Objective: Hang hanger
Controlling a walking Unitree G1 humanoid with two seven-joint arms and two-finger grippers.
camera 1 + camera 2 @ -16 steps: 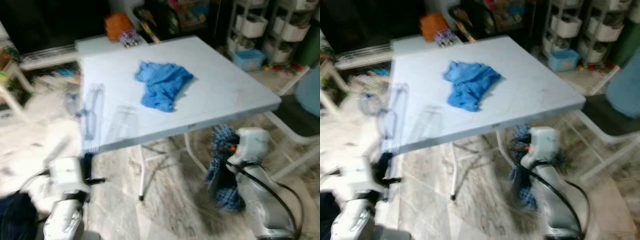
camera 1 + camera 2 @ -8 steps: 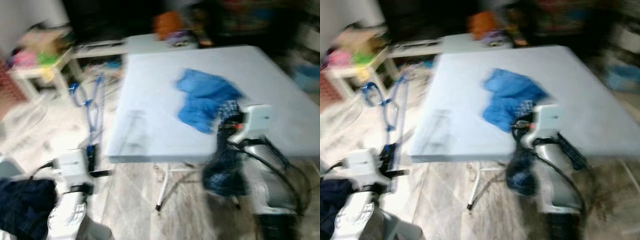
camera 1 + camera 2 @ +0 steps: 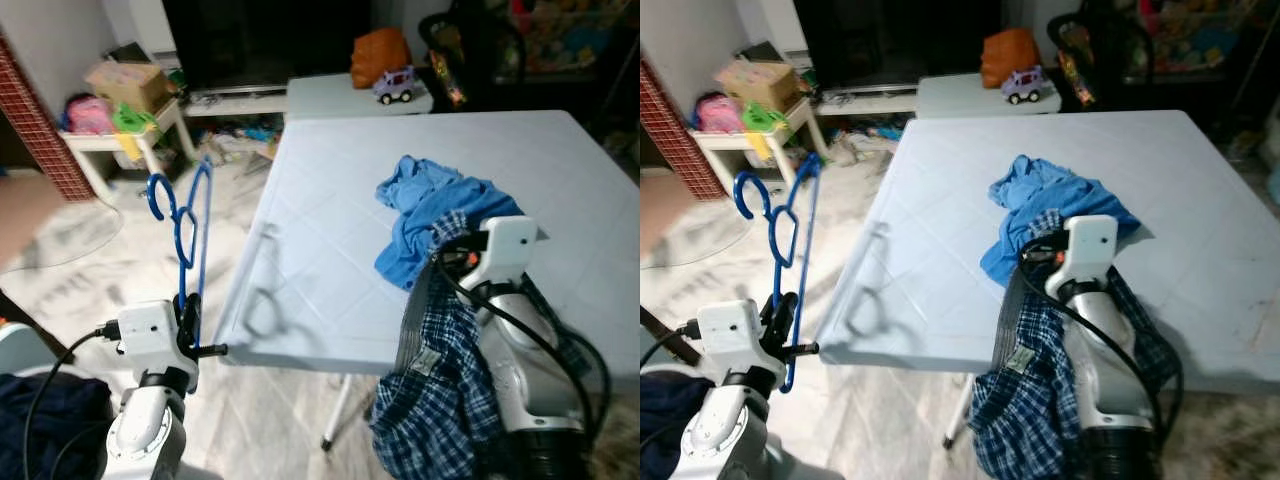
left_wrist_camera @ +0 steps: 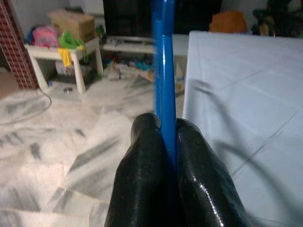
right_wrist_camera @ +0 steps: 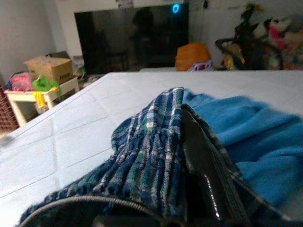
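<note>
Marble-patterned flooring runs under a pale blue folding table (image 3: 330, 290), with a dark TV screen (image 3: 260, 40) behind it. Our left gripper (image 4: 163, 156) is clamped tight on the blue hanger (image 3: 185, 235), which we hold off the table's near-left corner. From that claw the hanger's long axis rises almost straight up, its 2 hook curves topping out well above the fingers (image 4: 142, 161). Our right gripper (image 5: 199, 156) sits over the table's near edge with a plaid elastic-waisted garment bunched around it and hanging down; it grips that cloth. Just beyond it lies a blue garment (image 3: 430, 215) on the tabletop. We judge the left arm the one to hang with, since the hanger is already in it. We can read no writing anywhere.
</note>
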